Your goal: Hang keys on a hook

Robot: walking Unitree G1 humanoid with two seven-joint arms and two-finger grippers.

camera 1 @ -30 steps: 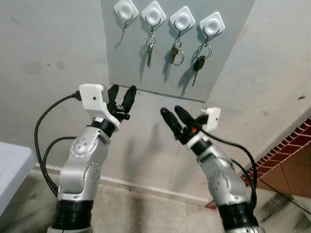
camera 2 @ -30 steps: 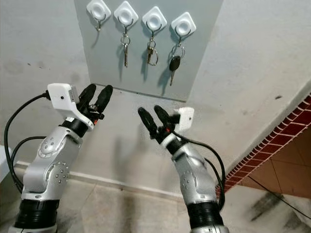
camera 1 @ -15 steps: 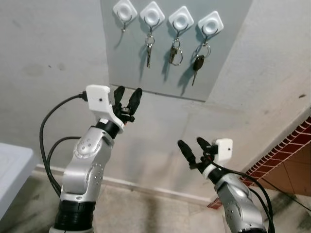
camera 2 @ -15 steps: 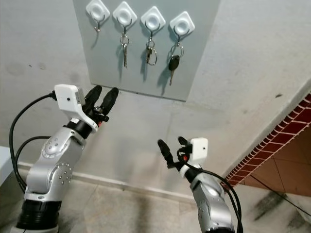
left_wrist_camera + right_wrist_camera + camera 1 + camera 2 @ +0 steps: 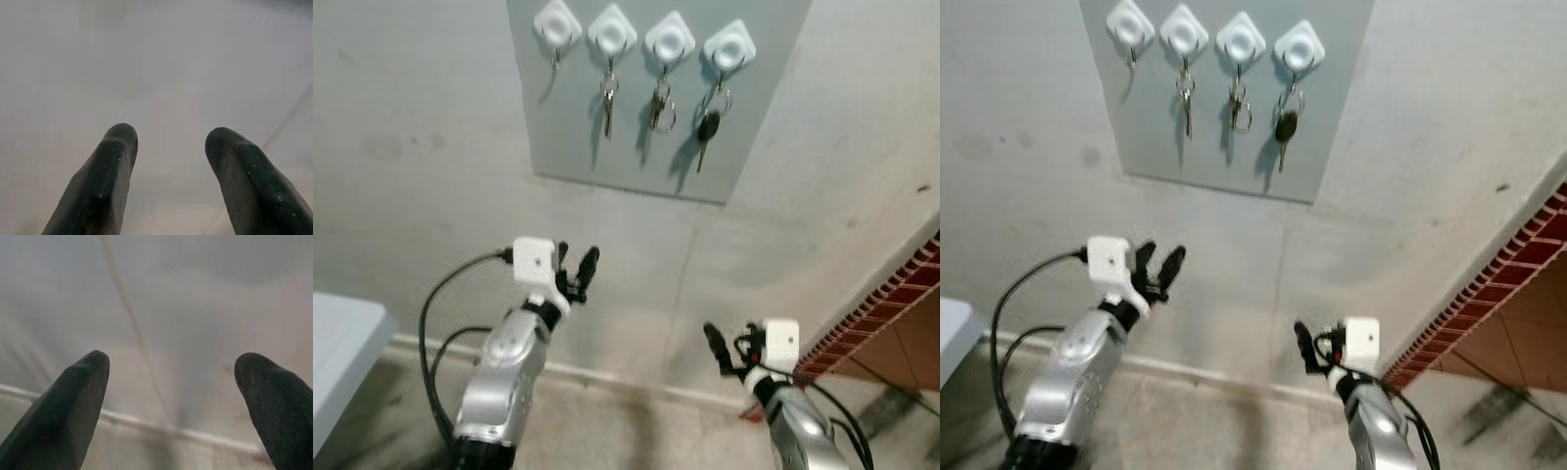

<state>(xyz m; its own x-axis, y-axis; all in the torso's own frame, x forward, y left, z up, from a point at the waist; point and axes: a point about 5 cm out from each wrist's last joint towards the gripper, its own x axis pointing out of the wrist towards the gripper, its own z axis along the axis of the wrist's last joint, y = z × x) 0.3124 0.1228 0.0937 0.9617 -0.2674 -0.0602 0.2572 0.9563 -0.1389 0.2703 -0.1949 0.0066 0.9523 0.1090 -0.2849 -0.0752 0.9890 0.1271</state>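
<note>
Both arms are sitting low in front of the wall, well below the grey panel (image 5: 656, 98) that is carrying four white hooks. The left gripper (image 5: 576, 271) is pointing up toward the panel, its two black fingers (image 5: 105, 169) spread moderately apart with nothing between them; only blank wall is showing past the tips in the left wrist view. The right gripper (image 5: 729, 348) is hanging lower and further out to the side, its fingers (image 5: 73, 396) spread wide and also gripping nothing, looking at the seam where wall is meeting floor. Up and well away from both grippers, three sets of keys are already dangling from hooks: a silver key set (image 5: 608, 98) on the second hook, a ringed key set (image 5: 662, 103) on the third, and a black-headed key (image 5: 707, 132) on the fourth hook (image 5: 728, 49), each hanging straight down by its ring so gravity is keeping it seated. The first hook (image 5: 555, 24), the one most nearly above the left gripper, is carrying nothing. Judging from empty grippers and keys on hooks, hanging is looking done for these sets; the arms are probably sitting low to stay clear of the panel. A pale desk corner (image 5: 337, 343) is sitting off beyond the left arm.
</note>
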